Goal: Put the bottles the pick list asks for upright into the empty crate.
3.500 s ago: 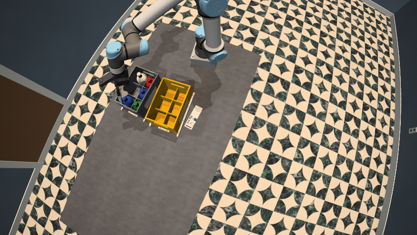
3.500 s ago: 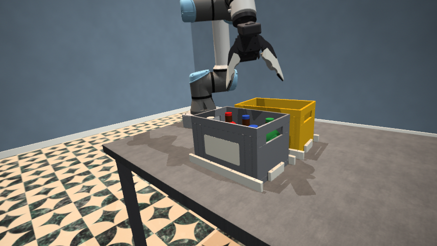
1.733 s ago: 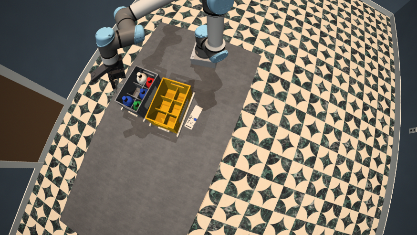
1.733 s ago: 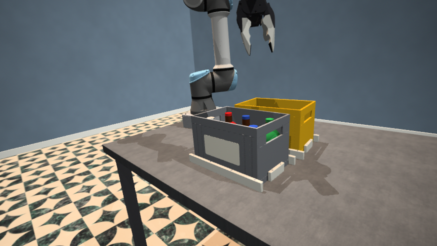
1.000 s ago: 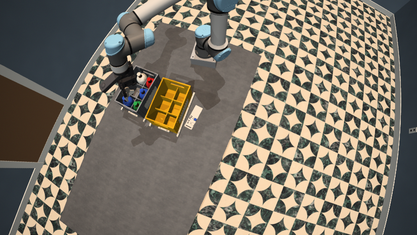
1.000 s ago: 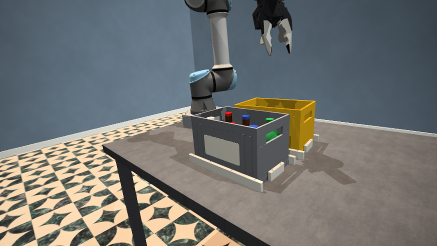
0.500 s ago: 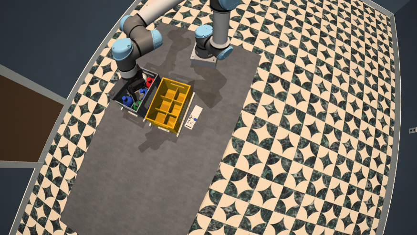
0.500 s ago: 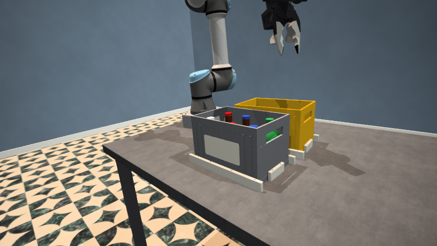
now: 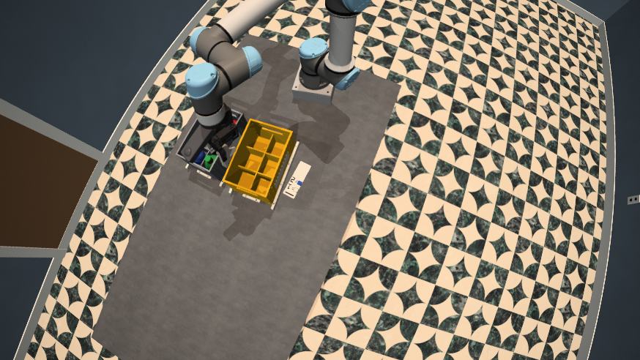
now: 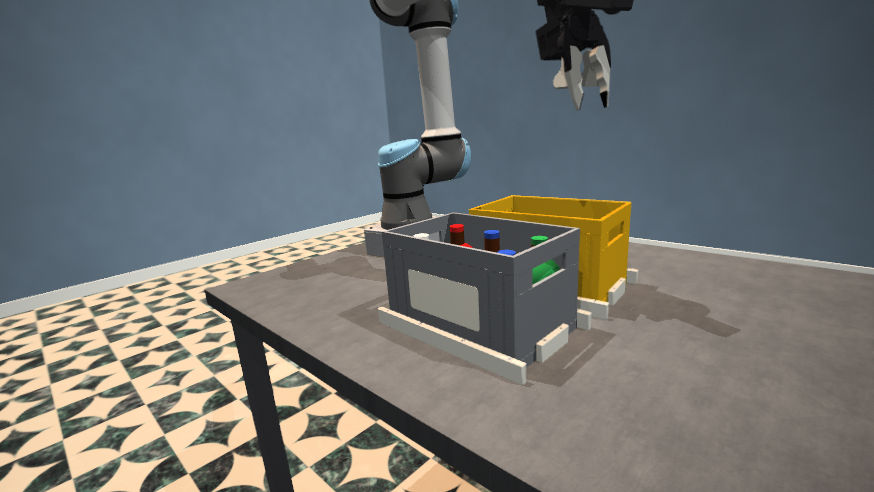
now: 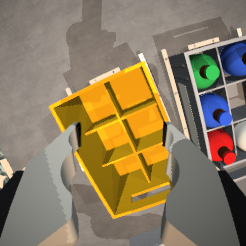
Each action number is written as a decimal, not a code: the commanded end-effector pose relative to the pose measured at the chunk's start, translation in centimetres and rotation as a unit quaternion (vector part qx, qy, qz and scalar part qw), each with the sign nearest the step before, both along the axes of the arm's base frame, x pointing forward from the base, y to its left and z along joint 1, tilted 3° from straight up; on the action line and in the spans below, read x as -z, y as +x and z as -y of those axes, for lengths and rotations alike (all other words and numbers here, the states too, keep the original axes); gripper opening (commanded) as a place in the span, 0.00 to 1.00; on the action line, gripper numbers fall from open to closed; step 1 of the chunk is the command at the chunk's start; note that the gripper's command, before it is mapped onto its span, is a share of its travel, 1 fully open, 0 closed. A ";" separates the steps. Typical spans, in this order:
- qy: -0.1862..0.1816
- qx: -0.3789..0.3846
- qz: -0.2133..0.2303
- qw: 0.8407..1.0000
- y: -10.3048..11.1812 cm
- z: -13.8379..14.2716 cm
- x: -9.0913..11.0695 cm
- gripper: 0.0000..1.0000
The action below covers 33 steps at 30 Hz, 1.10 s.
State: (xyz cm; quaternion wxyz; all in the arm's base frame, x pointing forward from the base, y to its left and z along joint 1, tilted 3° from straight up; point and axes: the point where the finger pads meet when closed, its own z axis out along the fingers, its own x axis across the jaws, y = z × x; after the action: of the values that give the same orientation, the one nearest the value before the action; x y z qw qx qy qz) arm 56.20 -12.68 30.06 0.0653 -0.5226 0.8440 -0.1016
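Setting: dark grey counter [image 10: 703,378] on black legs, over a cream-and-green patterned floor [image 9: 470,223], blue-grey walls behind.
Bottles: stood in the grey crate [image 10: 489,293], caps up. From the wrist view, a green-labelled bottle [image 11: 205,72], two blue ones [image 11: 216,111] [image 11: 234,56], a red one [image 11: 221,146] and part of a white one [image 11: 241,137], each in its own cell.
Grey crate: sat on the counter just beside the yellow crate [image 10: 602,235], side by side, with pale strips along the base of each; a light panel showed on its near face.
Yellow crate: open-topped and divided into cells by partitions; no bottle stood in any of them.
Pick list: narrow strip of paper [image 9: 296,179] flat on the counter, just beside the yellow crate on the side away from the grey one; a blue mark showed on it, the lines too small to read.
Jaws: the gripper [image 10: 588,97] hung high above the two crates, pointing down, well apart from both; fingers partly closed with a gap between them and nothing held. In the wrist view the yellow crate lay between the two grey fingers.
Arm: rose from a pale base [image 9: 312,91] at the far end of the counter, its blue-capped joints bending out over the grey crate.
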 end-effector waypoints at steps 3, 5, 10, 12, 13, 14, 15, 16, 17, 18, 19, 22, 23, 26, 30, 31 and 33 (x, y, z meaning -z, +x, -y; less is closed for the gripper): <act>0.000 -0.023 -0.005 1.000 0.0 -3.2 0.1 0.38; 0.000 -0.023 -0.005 1.000 0.0 -4.2 0.1 0.38; 0.001 -0.071 -0.018 0.997 -0.1 -5.9 0.2 0.38; 0.001 -0.075 -0.019 0.997 -0.2 -6.8 0.2 0.38; 0.001 -0.075 -0.019 0.997 -0.2 -6.8 0.2 0.38; 0.001 -0.075 -0.019 0.997 -0.2 -6.8 0.2 0.38; 0.001 -0.075 -0.019 0.997 -0.3 -7.3 0.2 0.38; 0.001 -0.075 -0.019 0.997 -0.4 -7.8 0.3 0.38; 0.001 -0.075 -0.019 0.997 -0.4 -8.3 0.3 0.38; 0.001 -0.075 -0.019 0.997 -0.5 -8.8 0.3 0.38; 0.001 -0.075 -0.019 0.997 -0.5 -9.3 0.3 0.38; 0.001 -0.091 -0.023 0.996 -0.6 -9.9 0.4 0.38; 0.001 -0.107 -0.027 0.994 -0.7 -10.4 0.4 0.38; 0.000 -0.127 -0.032 0.991 -1.0 -11.9 0.4 0.38; 0.000 -0.127 -0.032 0.991 -1.3 -13.3 0.5 0.38; 0.000 -0.127 -0.032 0.991 -1.3 -13.3 0.5 0.38; 0.000 -0.127 -0.032 0.991 -1.5 -14.3 0.5 0.38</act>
State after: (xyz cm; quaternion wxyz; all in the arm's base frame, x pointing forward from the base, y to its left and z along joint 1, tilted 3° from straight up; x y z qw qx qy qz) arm 54.99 -0.05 29.53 0.0513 -0.6247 0.7755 -0.0760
